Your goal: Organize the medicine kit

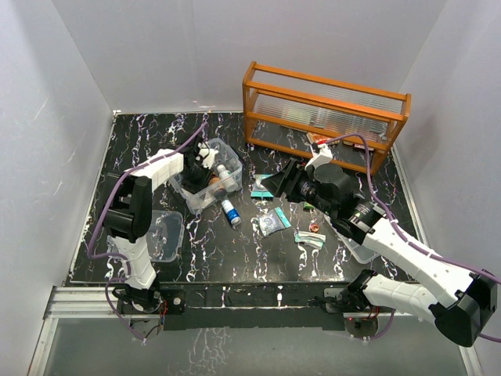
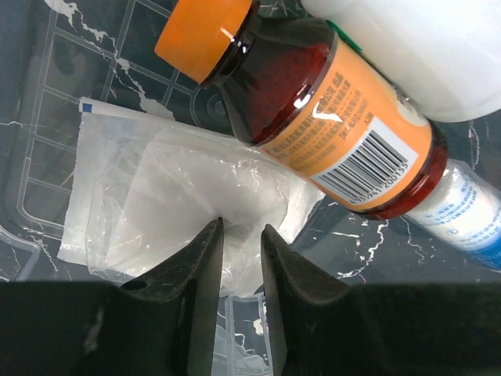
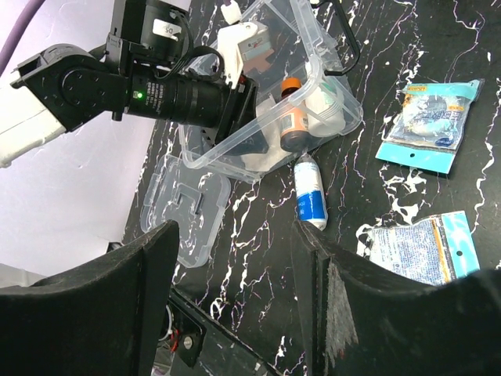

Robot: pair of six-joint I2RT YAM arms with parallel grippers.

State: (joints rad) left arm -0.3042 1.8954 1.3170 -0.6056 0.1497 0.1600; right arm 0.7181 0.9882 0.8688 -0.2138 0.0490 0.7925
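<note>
White walls are seen around a black, white-veined tabletop (image 1: 156,141). The medicine kit (image 1: 232,157) is placed left of centre, uncovered, with its clear lid (image 1: 163,233) laid flat nearer the arm bases. The left end effector (image 2: 241,229) is lowered into the kit, its fingers drawn close over a clear pouch (image 2: 156,196). Whether the pouch is pinched cannot be told. An amber bottle with an orange cap (image 2: 329,117) is lying just beside the pouch. The right end effector (image 3: 239,235) is held spread wide, with nothing grasped. A blue-and-white bottle (image 1: 230,211) is lying just outside the kit. An orange wooden rack (image 1: 325,110) is set at the far right.
</note>
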